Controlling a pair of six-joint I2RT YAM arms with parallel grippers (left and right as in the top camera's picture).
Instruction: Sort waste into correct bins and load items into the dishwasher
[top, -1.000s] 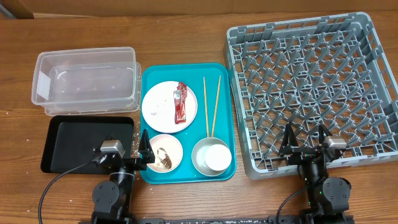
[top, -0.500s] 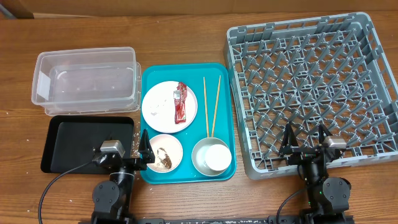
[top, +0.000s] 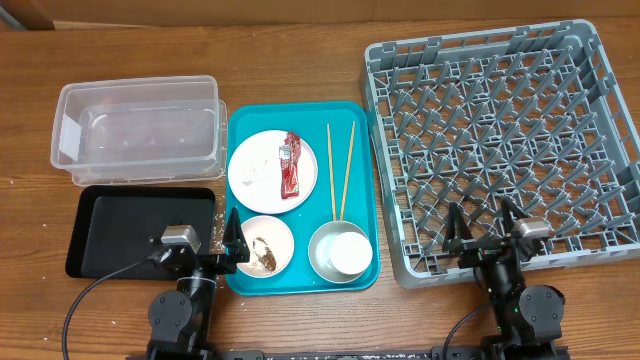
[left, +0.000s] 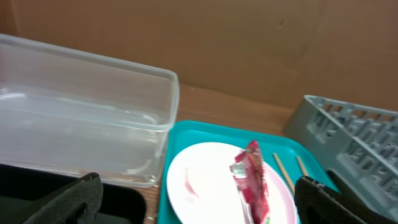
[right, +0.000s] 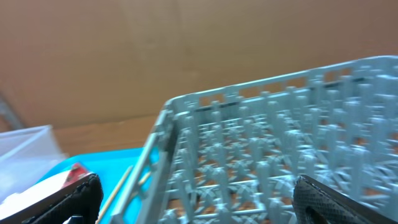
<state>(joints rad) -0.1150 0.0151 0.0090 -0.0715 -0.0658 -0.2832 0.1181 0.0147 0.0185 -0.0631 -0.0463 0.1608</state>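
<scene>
Overall, red sachet wrapper (top: 291, 164) on plate (top: 255, 172), print unreadable; left hand (top: 224, 243) spread, right hand (top: 481, 226) spread, both empty.

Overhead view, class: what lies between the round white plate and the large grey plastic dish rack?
Two thin light wooden chopsticks lie on the teal serving tray between the white plate and grey rack, shown overhead.

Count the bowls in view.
2, both at the near end of the teal tray. The left bowl carries brown scraps; the right bowl holds a white cup. None looks hidden.
</scene>
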